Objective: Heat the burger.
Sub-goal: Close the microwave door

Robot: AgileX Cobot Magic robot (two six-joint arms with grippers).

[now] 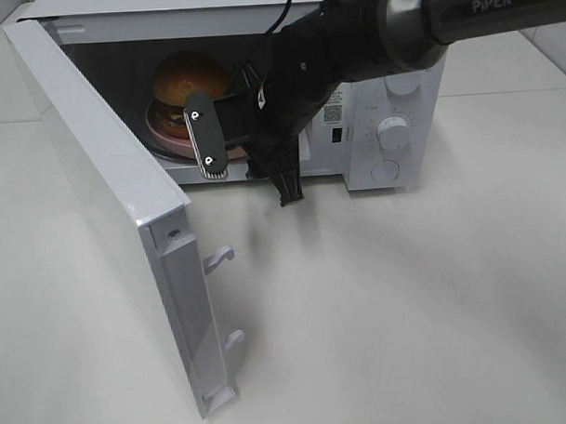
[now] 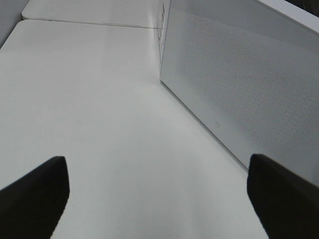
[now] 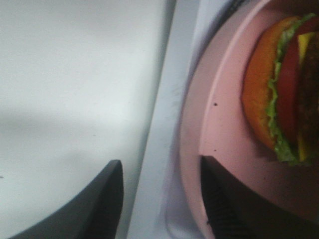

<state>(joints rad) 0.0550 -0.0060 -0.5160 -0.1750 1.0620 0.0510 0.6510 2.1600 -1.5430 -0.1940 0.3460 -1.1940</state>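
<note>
Snagging looms: the right end effector (image 3: 159, 172), jaws parted astride the rim of the pink plate (image 3: 219, 124) and perhaps touching it, could drag the burger (image 1: 187, 78) out of the microwave (image 1: 391, 97) when retreating.

I see the burger (image 1: 190, 78) sitting upright on a pink plate (image 3: 219, 129) inside the microwave (image 1: 404, 166). Glossy golden bun, red tomato and green lettuce showing.

Right arm (image 1: 379, 32): glossy black housing, rounded joints, grey collar, white "PiPER" lettering (image 1: 499, 2). Black cable (image 1: 278, 21) looped above wrist. Right gripper (image 1: 247, 162): flat black finger (image 1: 206, 138) had pale edge, two screws. Left gripper (image 2: 159, 199): two matte black fingers (image 2: 37, 194), blunt tips.
</note>
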